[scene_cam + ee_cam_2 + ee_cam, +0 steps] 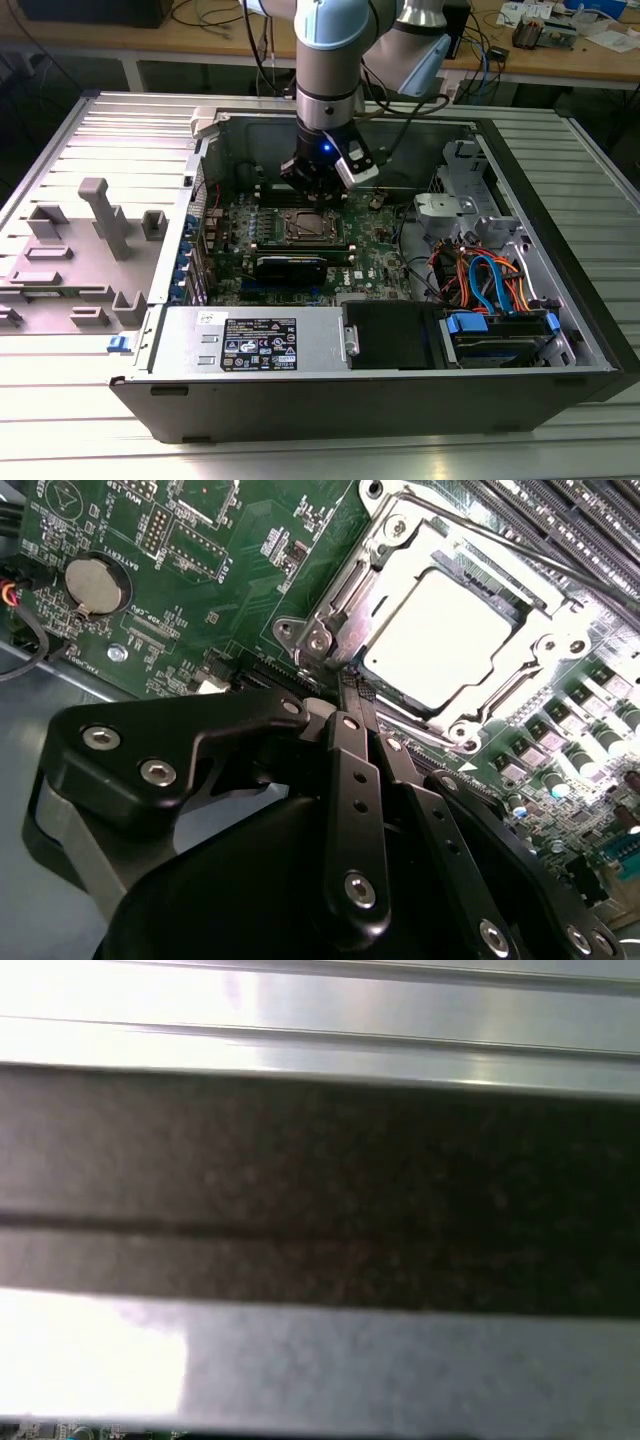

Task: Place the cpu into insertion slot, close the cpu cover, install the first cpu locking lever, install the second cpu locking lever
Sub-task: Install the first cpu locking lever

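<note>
Here, nearest the lens in the second wrist view, the gripper [350, 685] has its black fingers [352, 780] drawn together to a narrow tip with nothing visibly clamped between them; that tip sits right at the edge of the insertion slot [330, 605], by the corner where a thin wire lever [470, 535] begins. Just beyond the tip lies the cpu [435, 645], flat in the slot, its pale metal top showing through the square window of the cpu cover [545, 645], which lies down around it. Off from the slot on the green motherboard [250, 550], a round coin battery [92, 585] sits near the board's edge, with bare board between. In the exterior view the arm [328, 60] reaches down into the open computer case [560, 260], the gripper [318, 185] hanging at the slot's far side. Around the slot [310, 227] the board is low; a black card [290, 266] lies on its near side, and a drive bay with blue and orange cables [490, 280] stands well apart, toward the exterior view's right. Beyond the case wall lies the ribbed metal table [120, 130].
</note>
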You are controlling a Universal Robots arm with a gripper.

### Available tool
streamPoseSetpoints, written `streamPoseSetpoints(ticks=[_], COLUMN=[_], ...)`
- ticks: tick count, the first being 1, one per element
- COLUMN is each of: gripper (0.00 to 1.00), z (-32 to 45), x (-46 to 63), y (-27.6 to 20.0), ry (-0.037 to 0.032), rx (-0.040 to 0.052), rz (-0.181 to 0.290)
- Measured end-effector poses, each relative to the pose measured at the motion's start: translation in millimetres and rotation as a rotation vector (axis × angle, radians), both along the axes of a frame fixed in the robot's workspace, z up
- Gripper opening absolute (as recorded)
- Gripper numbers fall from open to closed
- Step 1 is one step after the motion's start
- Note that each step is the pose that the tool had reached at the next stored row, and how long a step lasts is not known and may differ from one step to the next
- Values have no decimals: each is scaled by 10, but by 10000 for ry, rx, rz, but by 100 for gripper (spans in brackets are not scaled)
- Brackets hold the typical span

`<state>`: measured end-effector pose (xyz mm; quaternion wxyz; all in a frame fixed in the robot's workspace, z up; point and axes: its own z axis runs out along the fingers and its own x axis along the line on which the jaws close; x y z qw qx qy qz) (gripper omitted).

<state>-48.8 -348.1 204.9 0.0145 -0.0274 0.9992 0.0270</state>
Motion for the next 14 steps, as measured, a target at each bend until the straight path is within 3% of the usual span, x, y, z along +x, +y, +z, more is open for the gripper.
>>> streamPoseSetpoints(ticks=[14], gripper=[11], z=[-41], x=[9], y=[-11], ry=[76], rx=[-1], rz=[-1])
